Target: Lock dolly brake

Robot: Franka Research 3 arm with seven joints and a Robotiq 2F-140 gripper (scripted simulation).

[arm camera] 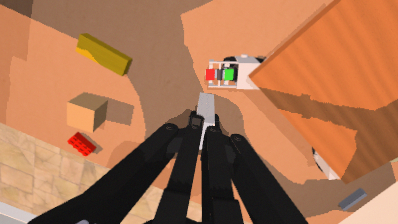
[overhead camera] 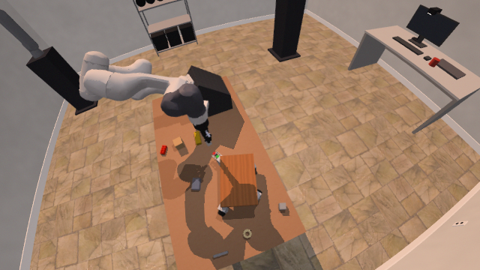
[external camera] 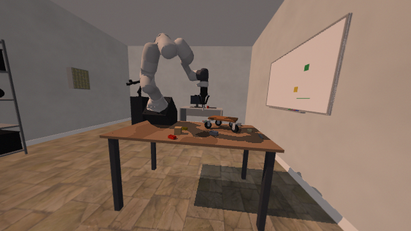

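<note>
The dolly [overhead camera: 238, 180] has a wooden deck and stands on its casters on the table; it also shows in the side view [external camera: 223, 119] and in the wrist view [arm camera: 340, 85]. The brake pedal [arm camera: 220, 75] sticks out at the dolly's corner nearest the arm, red end to the left and green end to the right in the wrist view. It also shows in the overhead view [overhead camera: 216, 154]. I cannot tell which end is down. My gripper [arm camera: 204, 104] [overhead camera: 207, 140] is shut and empty, hanging above the table short of the pedal.
A yellow block [arm camera: 104, 54], a tan cube [arm camera: 87, 112] and a red brick [arm camera: 82, 144] lie to the gripper's left. A grey block [overhead camera: 196, 184], a grey cube [overhead camera: 282, 206], a tape ring [overhead camera: 247, 230] and a grey bar [overhead camera: 220, 254] lie around the dolly.
</note>
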